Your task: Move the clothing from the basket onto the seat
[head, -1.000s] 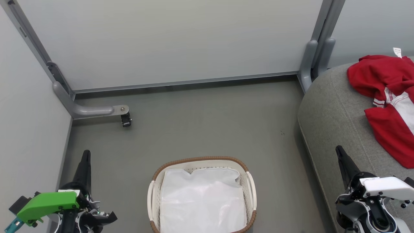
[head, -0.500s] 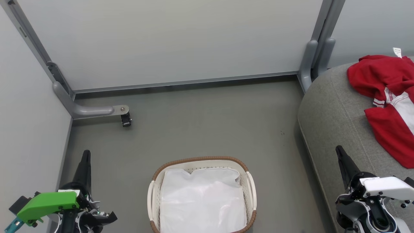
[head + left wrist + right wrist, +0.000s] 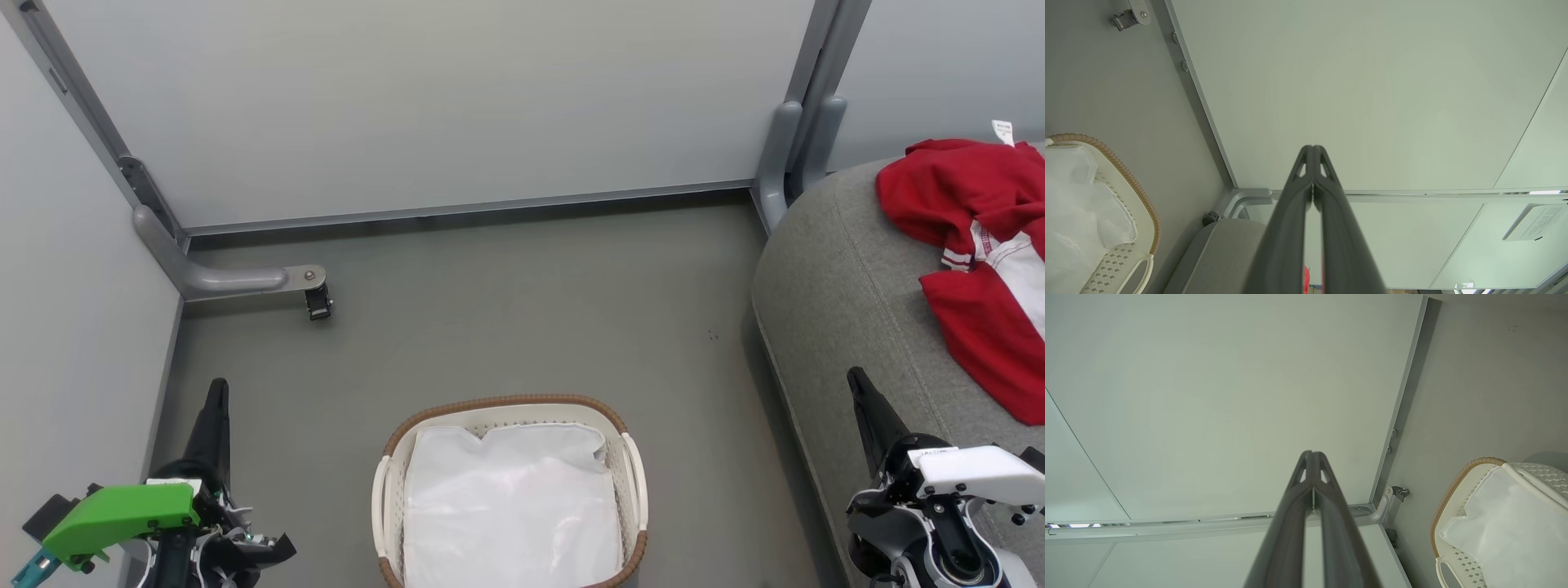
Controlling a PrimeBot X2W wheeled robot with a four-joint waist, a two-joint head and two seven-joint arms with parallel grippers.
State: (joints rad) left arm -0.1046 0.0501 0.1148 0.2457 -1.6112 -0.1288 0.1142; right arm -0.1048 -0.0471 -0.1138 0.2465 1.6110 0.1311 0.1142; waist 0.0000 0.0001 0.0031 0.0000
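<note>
Grey floor (image 3: pixel 522 310) is enclosed by pale partition panels (image 3: pixel 424 106) on grey metal feet, and the basket (image 3: pixel 506 402) is set on it low in the head view, between the two arms. Inside the basket nothing but the white liner cloth (image 3: pixel 510 506) is seen; no red fabric is visible there. The clothing (image 3: pixel 971 245) is spread in a rumpled heap on the seat (image 3: pixel 841 310) at the right, with a small white label (image 3: pixel 1002 131) standing up at its far edge and a white panel with striped trim turned upward.

From this layout the transfer is judged to be complete: the garments are carried by the cushion alone, and nothing is held by either arm. The left fingers (image 3: pixel 214 416) are pressed together at the tips, as is confirmed in the left wrist view, and are pointed up and away over bare floor beside the left panel. The right fingers (image 3: pixel 867 404) are likewise closed at the tips and empty, raised over the seat's near rounded edge. Such a symmetrical, idle posture at either side of the basket is read as a rest pose, not as an approach.

Relative to the right fingers, the clothing is placed beyond and to the right, near but clearly apart from the tips. From the left fingers it is well apart, with the basket and a stretch of floor between.
</note>
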